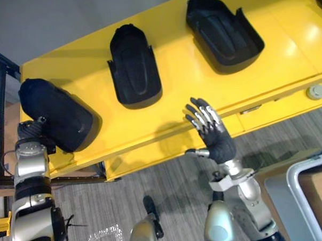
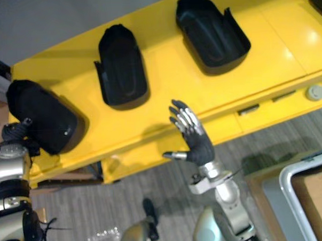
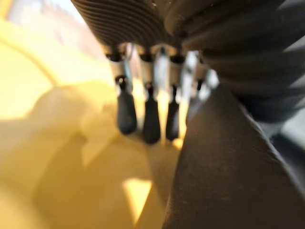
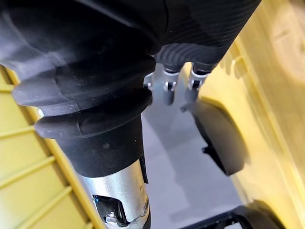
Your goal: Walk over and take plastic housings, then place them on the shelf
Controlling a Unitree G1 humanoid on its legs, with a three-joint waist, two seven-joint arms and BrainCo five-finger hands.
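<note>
My right hand [image 1: 212,133] hangs just in front of the yellow shelf [image 1: 191,87]. Its fingers are spread wide and it holds nothing. My left hand [image 3: 151,119] is at the shelf's near left corner. Its fingers are straight and point nearly level right beside the first housing [image 1: 56,117]. I can't see its thumb.

That housing lies round side up and is the closest to me. Further in, the middle housing [image 1: 134,68] lies hollow side up. The far housing [image 1: 224,29], off to the right, lies hollow side up too. All three sit on the shelf, apart from each other.

I think they are light, stiff, thin shells. The smooth round back may slip. On the open ones I would hold the rim wall, with fingers inside and thumb outside. The first one needs a hold across its sides.
</note>
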